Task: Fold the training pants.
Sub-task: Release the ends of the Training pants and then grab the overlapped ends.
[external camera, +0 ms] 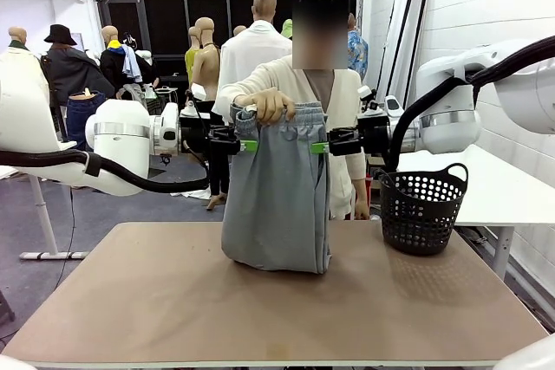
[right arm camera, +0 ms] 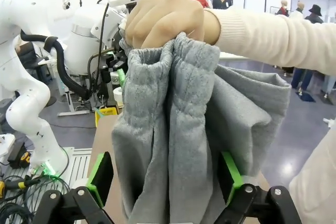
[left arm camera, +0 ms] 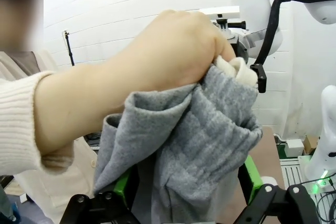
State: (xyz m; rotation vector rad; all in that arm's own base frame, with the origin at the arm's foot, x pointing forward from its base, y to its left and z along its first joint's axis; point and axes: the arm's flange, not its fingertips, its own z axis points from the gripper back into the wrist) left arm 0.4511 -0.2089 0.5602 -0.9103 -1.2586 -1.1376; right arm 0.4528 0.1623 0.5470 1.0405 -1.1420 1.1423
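Note:
The light grey training pants [external camera: 277,201] hang bunched from the person's hand [external camera: 269,107], which grips the gathered waistband; their lower end rests on the table. My left gripper [external camera: 249,146] is at the pants' left edge just below the waistband. Its green pads [left arm camera: 123,182] stand wide apart with grey cloth [left arm camera: 205,129] between them, so it is open. My right gripper [external camera: 318,147] is at the right edge at the same height, also open. Its pads [right arm camera: 100,176] straddle the hanging cloth [right arm camera: 173,129]. The person's fist [right arm camera: 165,17] holds the waistband above.
A black perforated basket [external camera: 422,210] stands on the table's far right. The tan table [external camera: 260,309] lies bare in front of the pants. The person in a cream cardigan [external camera: 347,101] stands at the far edge behind the pants.

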